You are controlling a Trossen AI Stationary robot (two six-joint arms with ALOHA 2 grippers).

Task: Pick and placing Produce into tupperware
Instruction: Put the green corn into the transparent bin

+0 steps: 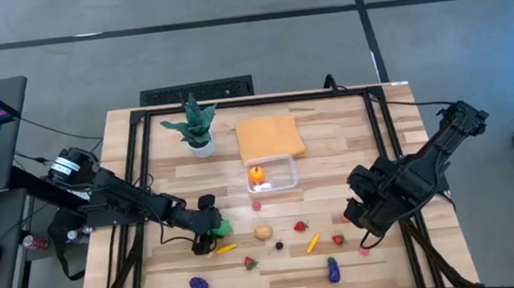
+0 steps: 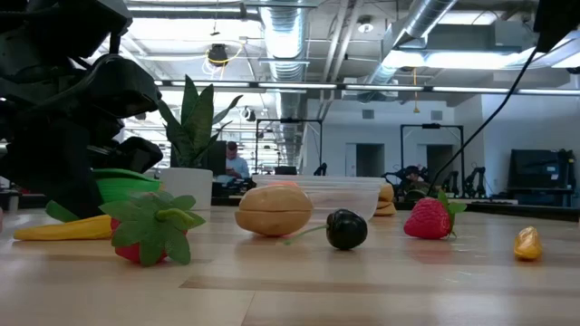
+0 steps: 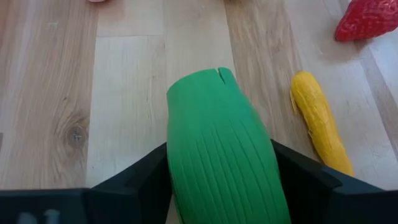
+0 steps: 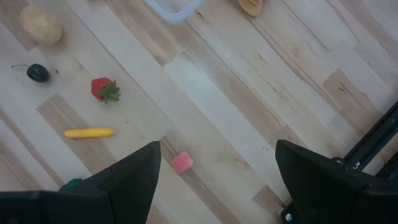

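On the wood counter (image 1: 351,135), my left hand (image 1: 210,226) brackets a green vegetable (image 3: 224,155) near the front-left, closing for a pickup; the tupperware (image 1: 272,173) waits mid-counter holding one orange piece (image 1: 257,174); my right hand (image 1: 363,211) hovers wide.

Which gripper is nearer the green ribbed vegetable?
Left. The left gripper has the green ribbed vegetable between its fingers; the right gripper hangs open across the table.

No readable text, label, brand, number or sign shows in any view — not on the table, the toys or the arms — nor in the room behind.
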